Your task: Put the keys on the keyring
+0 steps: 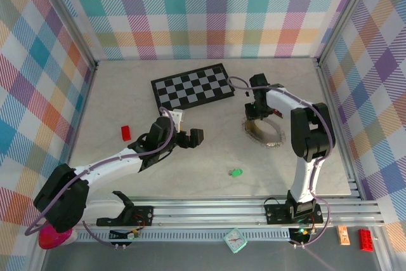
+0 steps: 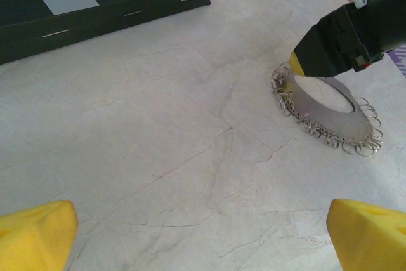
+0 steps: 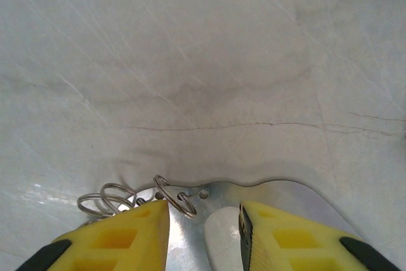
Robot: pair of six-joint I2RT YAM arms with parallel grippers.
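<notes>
The keyring (image 1: 263, 132) is a flat silver loop fringed with small wire rings, lying on the table right of centre. My right gripper (image 1: 254, 113) hangs over its far-left edge. In the right wrist view the yellow fingers (image 3: 127, 236) straddle the band of the keyring (image 3: 279, 191); the gripper (image 3: 204, 220) is partly closed, with a gap still showing beside the right pad. A green key (image 1: 236, 172) lies near the front of the table. My left gripper (image 1: 190, 138) is wide open over bare table (image 2: 203, 239), with the keyring (image 2: 330, 109) ahead of it to the right.
A black-and-white chessboard (image 1: 193, 85) lies at the back centre. A small red block (image 1: 125, 132) sits at the left. Plaid walls enclose the table on three sides. Off the front rail lie a pale green object (image 1: 235, 240) and red and orange pieces (image 1: 366, 238).
</notes>
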